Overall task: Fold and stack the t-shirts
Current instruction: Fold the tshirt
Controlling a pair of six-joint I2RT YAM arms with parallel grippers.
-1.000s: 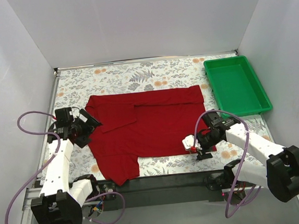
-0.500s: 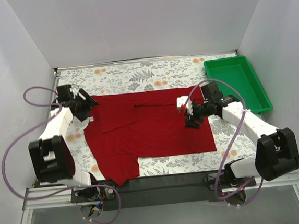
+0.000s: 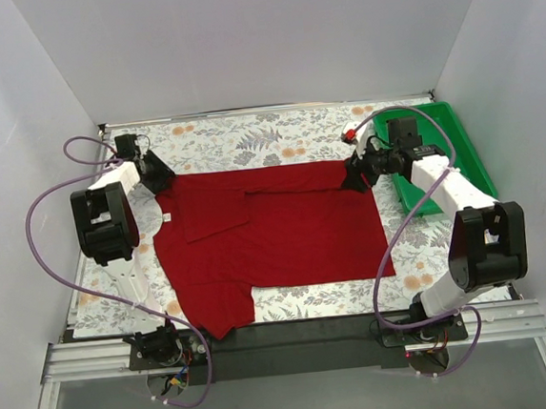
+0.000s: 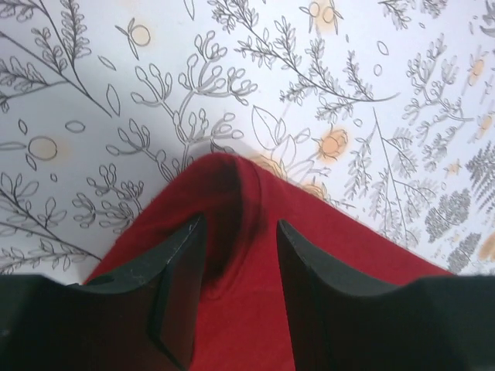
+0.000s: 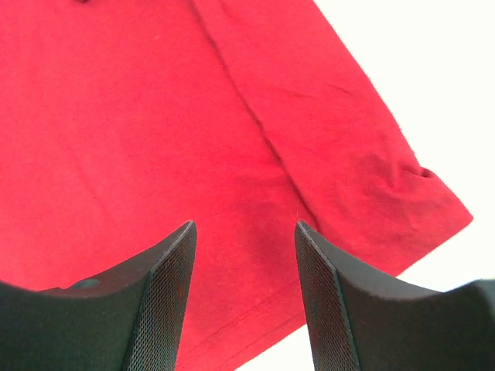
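The dark red t-shirt (image 3: 276,233) lies spread flat in the middle of the flowered table (image 3: 248,140), its long sides running left to right; a smaller flap of the same cloth is folded in over its far left part, and one sleeve juts out at the near left corner, close to the table's front edge.

The left claw (image 3: 153,180) is down at the shirt's far left corner; in the left wrist view its two dark fingers (image 4: 178,278) stand a narrow way apart on either side of that corner, which pokes up between them in a slight ridge; the cloth fills the gap, yet the fingers do not press together on it.

The right claw (image 3: 355,176) is at the shirt's far right corner; in the right wrist view its fingers (image 5: 166,294) stand moderately apart above the red cloth, with the hem and the corner just ahead of them; nothing is pinched between them, and whether the tips touch the cloth cannot be told.

A green tray (image 3: 443,127) sits at the far right of the table, just beside the shirt's far right corner but apart from it; the right arm reaches across the tray's near left part.
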